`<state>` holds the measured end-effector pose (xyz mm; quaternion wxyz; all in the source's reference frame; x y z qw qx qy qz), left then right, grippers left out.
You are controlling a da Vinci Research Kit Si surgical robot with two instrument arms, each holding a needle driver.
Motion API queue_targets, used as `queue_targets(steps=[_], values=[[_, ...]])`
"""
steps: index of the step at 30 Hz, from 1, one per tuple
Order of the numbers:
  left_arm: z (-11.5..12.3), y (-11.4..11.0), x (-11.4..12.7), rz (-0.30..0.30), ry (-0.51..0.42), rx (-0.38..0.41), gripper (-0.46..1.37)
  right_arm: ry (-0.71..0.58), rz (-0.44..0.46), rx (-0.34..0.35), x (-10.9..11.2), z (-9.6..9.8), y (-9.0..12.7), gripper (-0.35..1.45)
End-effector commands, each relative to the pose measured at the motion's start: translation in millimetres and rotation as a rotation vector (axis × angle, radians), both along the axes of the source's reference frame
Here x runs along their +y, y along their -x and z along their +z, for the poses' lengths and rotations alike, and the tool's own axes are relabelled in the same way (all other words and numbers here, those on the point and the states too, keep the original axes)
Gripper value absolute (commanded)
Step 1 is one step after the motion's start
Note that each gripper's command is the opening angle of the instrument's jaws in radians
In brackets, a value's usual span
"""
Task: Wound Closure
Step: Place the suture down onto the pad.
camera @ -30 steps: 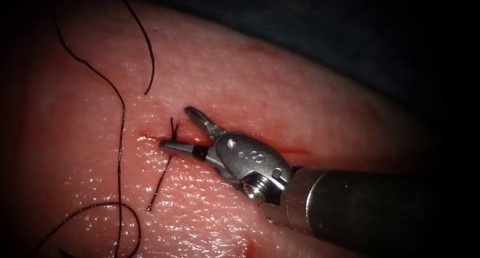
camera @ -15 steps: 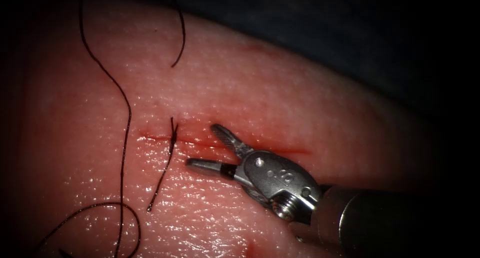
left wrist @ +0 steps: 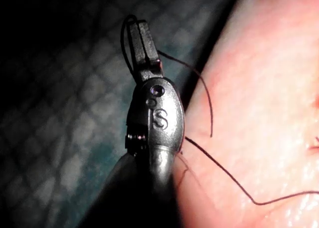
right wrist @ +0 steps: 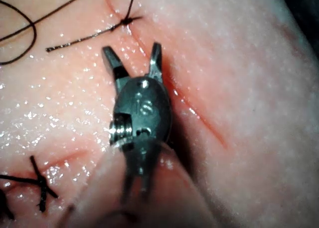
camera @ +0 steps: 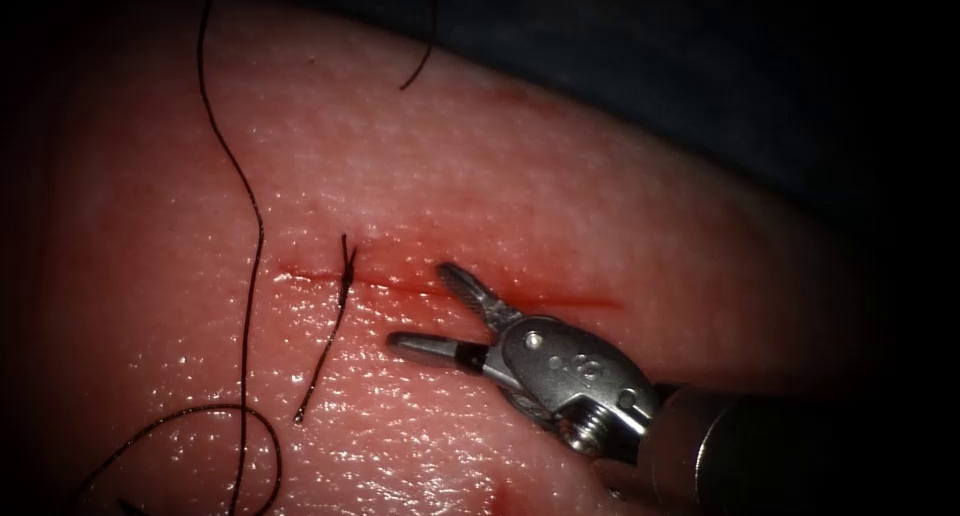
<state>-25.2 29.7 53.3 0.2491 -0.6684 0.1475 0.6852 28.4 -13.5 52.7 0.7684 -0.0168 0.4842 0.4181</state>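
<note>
Steel fingers of the right tool (camera: pixel 425 311) are seen spread wide apart and holding nothing; one finger lies over the cut (camera: pixel 560 298), the other just below it on the tissue (camera: pixel 560 176), a little to the right of the knot (camera: pixel 346 272). Compared with a second ago, the right tool has drawn back to the right, away from the knot it had bracketed. The left tool (left wrist: pixel 141 38) is seen off the tissue edge, its fingers closed on the thread (camera: pixel 245 226), which loops over their tip. No needle can be made out. As to progress: one stitch is tied across the left end of the cut, with short ends above it and a longer tail lying below it; a second tied stitch (right wrist: pixel 37 180) is seen in the right wrist view. The cut right of the knot lies open, with red fluid (camera: pixel 420 276) along it, so closure is judged partial.
</note>
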Motion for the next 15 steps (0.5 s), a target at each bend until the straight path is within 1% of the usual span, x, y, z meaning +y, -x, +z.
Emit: queue_targets(steps=[1,5,6,8,9,12,14,15], values=[[0.9,0.6,-0.3,0.015,-0.013,-0.003,-0.35,-0.001,0.000,-0.002,0.0,0.0,0.2,1.44],[3.8,2.0,-1.2,0.037,-0.046,0.004,-0.35,0.001,0.004,-0.006,-0.3,-0.2,0.9,1.44],[5.3,2.6,-1.7,0.051,-0.065,0.008,-0.35,0.004,0.010,-0.011,-0.4,-0.2,1.2,1.44],[6.4,3.0,-2.0,0.061,-0.074,0.005,-0.35,0.004,0.015,-0.017,-0.4,-0.3,1.5,1.44],[7.8,3.3,-2.4,0.071,-0.087,0.005,-0.35,0.005,0.022,-0.024,-0.5,-0.3,1.7,1.44],[9.9,3.6,-3.0,0.087,-0.112,0.008,-0.35,0.008,0.027,-0.030,-0.8,-0.2,1.9,1.44],[11.7,3.8,-3.5,0.100,-0.138,0.021,-0.35,0.011,0.025,-0.028,-1.0,-0.1,2.0,1.44],[13.1,3.9,-3.9,0.111,-0.152,0.033,-0.35,0.013,0.026,-0.028,-1.1,-0.1,2.0,1.44]])
